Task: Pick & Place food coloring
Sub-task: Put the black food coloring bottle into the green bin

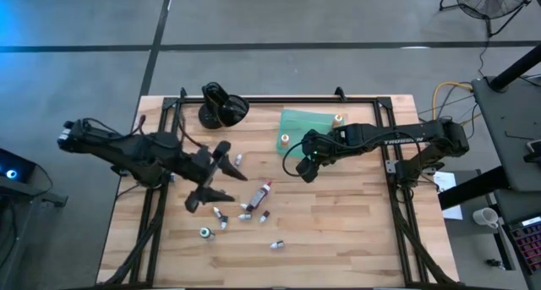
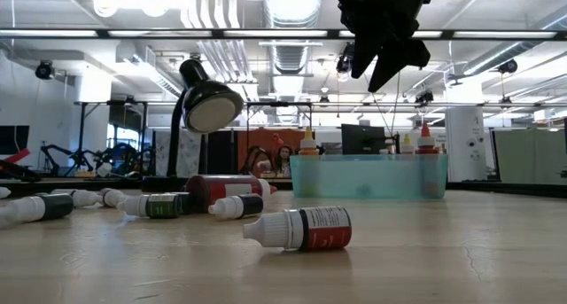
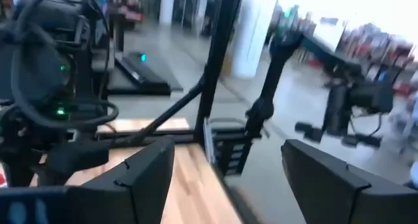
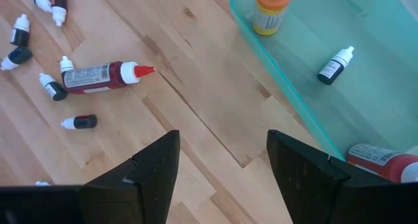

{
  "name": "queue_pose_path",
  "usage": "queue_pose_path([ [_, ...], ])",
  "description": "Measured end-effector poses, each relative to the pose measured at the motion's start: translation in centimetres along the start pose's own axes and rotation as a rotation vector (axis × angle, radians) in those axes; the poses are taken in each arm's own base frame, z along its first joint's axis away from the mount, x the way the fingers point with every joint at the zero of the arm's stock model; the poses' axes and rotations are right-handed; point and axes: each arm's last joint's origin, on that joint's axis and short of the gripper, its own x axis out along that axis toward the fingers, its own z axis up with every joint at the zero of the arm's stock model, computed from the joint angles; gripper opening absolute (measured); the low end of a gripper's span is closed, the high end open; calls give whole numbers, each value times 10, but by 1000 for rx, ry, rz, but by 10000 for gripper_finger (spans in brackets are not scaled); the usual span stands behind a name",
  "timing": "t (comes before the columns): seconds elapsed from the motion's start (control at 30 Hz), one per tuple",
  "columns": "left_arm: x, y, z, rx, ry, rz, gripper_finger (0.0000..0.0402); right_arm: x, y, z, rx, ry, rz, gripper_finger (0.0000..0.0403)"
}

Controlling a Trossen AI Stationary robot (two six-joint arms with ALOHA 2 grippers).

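Both grippers hover with fingers spread, empty: the left gripper [image 1: 216,173] above the scattered bottles [image 1: 245,210] on the surface [image 1: 338,231], the right gripper [image 1: 306,167] beside the tray [image 1: 308,121]. Lying bottles may roll from a pinch, or a low sweep could scatter neighbours.

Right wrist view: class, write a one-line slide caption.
Open right gripper above wood table, between scattered bottles and teal tray holding three.

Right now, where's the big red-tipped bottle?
High view: the big red-tipped bottle lies on its side on the wood near table centre, among the small bottles, between the left gripper and the teal tray.
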Motion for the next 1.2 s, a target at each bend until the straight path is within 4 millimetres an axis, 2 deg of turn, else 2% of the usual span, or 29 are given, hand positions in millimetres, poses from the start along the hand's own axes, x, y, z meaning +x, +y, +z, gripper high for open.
queue_pose_path([
  [0.2, -35, 15, -44, -35, -21, 55, 255, 0, 0, 0, 0, 0, 0, 224],
  [0.37, -65, 19, -60, -17, -69, 87, 255, 0, 0, 0, 1, -3, 3, 224],
  [0.6, -95, 23, -90, -6, -108, 159, 255, 0, 1, 1, 2, -10, 10, 224],
  [0.9, -119, 28, -125, -3, -180, 294, 255, 0, 1, 1, 2, -13, 13, 224],
  [1.2, -131, 29, -149, 60, -211, 308, 255, 0, 1, 1, 3, -14, 14, 224],
])
